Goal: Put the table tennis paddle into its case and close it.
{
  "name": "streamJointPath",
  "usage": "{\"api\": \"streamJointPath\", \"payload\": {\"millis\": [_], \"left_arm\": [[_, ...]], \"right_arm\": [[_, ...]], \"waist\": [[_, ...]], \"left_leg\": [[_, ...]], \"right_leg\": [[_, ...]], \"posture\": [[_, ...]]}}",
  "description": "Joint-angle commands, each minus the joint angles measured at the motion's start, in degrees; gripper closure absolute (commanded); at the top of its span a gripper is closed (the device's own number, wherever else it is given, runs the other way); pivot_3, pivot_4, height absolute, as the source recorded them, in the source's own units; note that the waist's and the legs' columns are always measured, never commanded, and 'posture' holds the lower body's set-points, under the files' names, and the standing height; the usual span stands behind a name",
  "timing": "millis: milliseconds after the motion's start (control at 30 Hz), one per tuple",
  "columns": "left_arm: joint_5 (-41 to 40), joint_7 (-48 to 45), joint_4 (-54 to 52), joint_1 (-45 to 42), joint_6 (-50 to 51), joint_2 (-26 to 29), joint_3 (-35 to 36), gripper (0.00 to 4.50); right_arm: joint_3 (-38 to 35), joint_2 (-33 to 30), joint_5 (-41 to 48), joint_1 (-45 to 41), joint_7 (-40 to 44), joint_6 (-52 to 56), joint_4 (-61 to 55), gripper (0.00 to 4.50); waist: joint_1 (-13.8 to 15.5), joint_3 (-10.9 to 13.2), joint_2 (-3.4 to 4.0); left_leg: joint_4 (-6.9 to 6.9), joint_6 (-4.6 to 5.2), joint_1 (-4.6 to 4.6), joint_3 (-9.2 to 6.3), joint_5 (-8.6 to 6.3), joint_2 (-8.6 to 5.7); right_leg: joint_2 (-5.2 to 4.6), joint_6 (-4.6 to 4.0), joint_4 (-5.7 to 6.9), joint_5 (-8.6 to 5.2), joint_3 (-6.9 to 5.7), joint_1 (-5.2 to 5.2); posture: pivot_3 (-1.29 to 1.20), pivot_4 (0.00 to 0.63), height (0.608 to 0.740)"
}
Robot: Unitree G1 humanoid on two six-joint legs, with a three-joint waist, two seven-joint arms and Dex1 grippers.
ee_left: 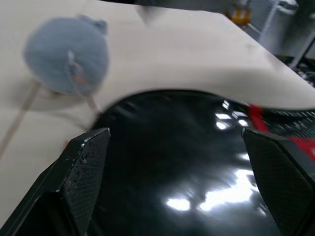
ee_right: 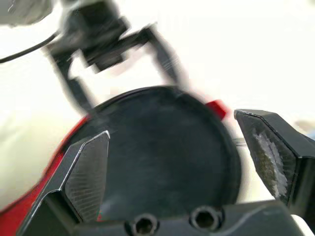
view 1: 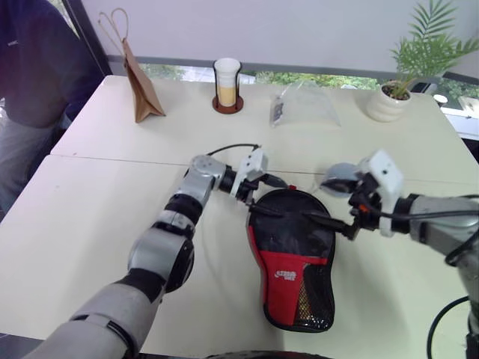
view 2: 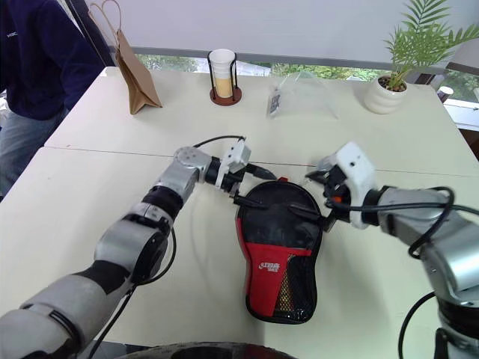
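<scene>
We are looking down on a pale worktop (view 1: 90,247) where one black fabric case (view 1: 293,258) is lying flat, its round end toward the far side and its narrow end toward us. The table tennis paddle (ee_left: 197,162) is not in view, the case's own glossy black cover showing at the round end in both wrist views. A red panel on the case is bearing white lettering too small for us to read, and a black mesh pocket is lying beside that panel.

Our left gripper (view 1: 263,196) is hovering at the round end of the case with its fingers spread wide, holding nothing. Our right gripper (view 1: 329,221) is reaching in from the opposite side, fingers equally wide apart and empty, just above the rim of the case.

Along the far edge we are counting four other things, one of each: a brown paper bag (view 1: 141,86) standing upright with its handles up, a cup (view 1: 227,81) holding a pale yellow filling and sitting in a dark holder, a clear plastic bag (view 1: 303,105) carrying a small dark label we cannot read, and a white pot (view 1: 385,105) holding a green plant. A person in dark clothing (view 1: 37,60) is standing at the far left corner.
</scene>
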Motion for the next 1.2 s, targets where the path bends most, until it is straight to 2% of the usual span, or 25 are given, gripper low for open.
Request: {"api": "streamJointPath", "payload": {"millis": [33, 200, 400, 600, 800, 900, 933, 1133, 1200], "left_arm": [[-2.0, 0.1, -12.1, 5.3, 2.2, -0.1, -3.8, 0.05], [-2.2, 4.8, -18.2, 10.1, 3.5, -0.1, -6.9, 0.05], [-0.5, 11.9, -20.5, 14.4, 2.7, -0.1, -11.0, 0.05], [0.6, 17.2, -19.3, 16.2, 2.6, 0.3, -13.8, 0.05], [1.1, 20.0, -17.6, 16.3, 2.9, 0.8, -15.3, 0.05], [1.2, 20.3, -17.3, 16.3, 4.1, 1.1, -16.1, 0.00], [1.4, 20.2, -17.2, 16.4, 4.2, 1.3, -16.5, 0.00], [2.6, 19.5, -16.6, 16.1, 5.1, 2.5, -18.9, 0.00], [3.2, 19.5, -16.4, 15.9, 5.3, 2.9, -19.8, 0.00]], "right_arm": [[1.2, -4.7, -4.8, -1.5, 2.8, -7.7, 6.6, 0.00], [8.7, -7.7, -13.6, -4.6, 7.1, -21.8, 21.0, 0.00], [21.2, -4.8, -26.1, -15.0, 10.5, -35.7, 43.4, 0.00], [25.5, -0.3, -30.9, -21.5, 14.6, -41.9, 57.2, 0.00], [26.0, 2.7, -33.4, -24.7, 16.5, -44.8, 64.4, 0.00], [25.4, 3.3, -33.9, -25.5, 17.1, -45.2, 65.5, 0.81], [25.3, 3.2, -33.9, -25.6, 17.3, -45.2, 65.4, 1.45], [24.9, 1.4, -35.2, -23.6, 17.9, -44.3, 62.5, 4.09], [24.7, 0.5, -35.6, -22.3, 17.9, -43.5, 60.4, 4.09]], "waist": [[-0.1, 0.0, 0.00], [0.0, 0.0, 0.00], [-0.2, 0.0, 0.10], [-0.1, 0.0, 0.14], [0.0, 0.0, 0.17], [0.0, 0.0, 0.19], [0.0, -0.1, 0.20], [0.0, -0.1, 0.22], [0.0, -0.1, 0.23]], "left_leg": [[0.00, 0.00, 0.00, 0.00, 0.00, 0.00], [-0.01, -0.03, 0.01, 0.03, 0.02, 0.00], [-0.01, -0.23, 0.04, 0.09, 0.14, 0.00], [0.02, -0.28, 0.05, 0.11, 0.18, 0.01], [0.03, -0.30, 0.11, 0.11, 0.19, 0.01], [0.03, -0.31, 0.13, 0.10, 0.19, 0.01], [0.03, -0.31, 0.17, 0.09, 0.19, 0.01], [0.03, -0.31, 0.24, 0.05, 0.18, 0.01], [0.02, -0.31, 0.24, 0.03, 0.18, 0.01]], "right_leg": [[0.00, 0.00, 0.00, 0.00, 0.00, 0.00], [0.00, 0.00, 0.00, 0.00, 0.01, -0.02], [0.07, 0.00, 0.02, 0.00, 0.02, -0.04], [0.08, 0.00, 0.02, 0.00, 0.01, 0.00], [0.08, 0.00, 0.01, 0.00, 0.00, 0.08], [0.07, 0.00, 0.01, 0.00, 0.00, 0.12], [0.07, 0.00, -0.01, 0.00, -0.01, 0.18], [0.06, 0.00, -0.04, 0.00, -0.02, 0.28], [0.06, 0.00, -0.05, 0.00, -0.02, 0.28]], "posture": [[0.00, 0.150, 0.740], [0.00, 0.150, 0.740], [0.00, 0.150, 0.740], [0.00, 0.150, 0.740], [0.00, 0.150, 0.740], [0.00, 0.150, 0.740], [0.00, 0.150, 0.740], [0.00, 0.150, 0.740], [0.00, 0.150, 0.740]]}}
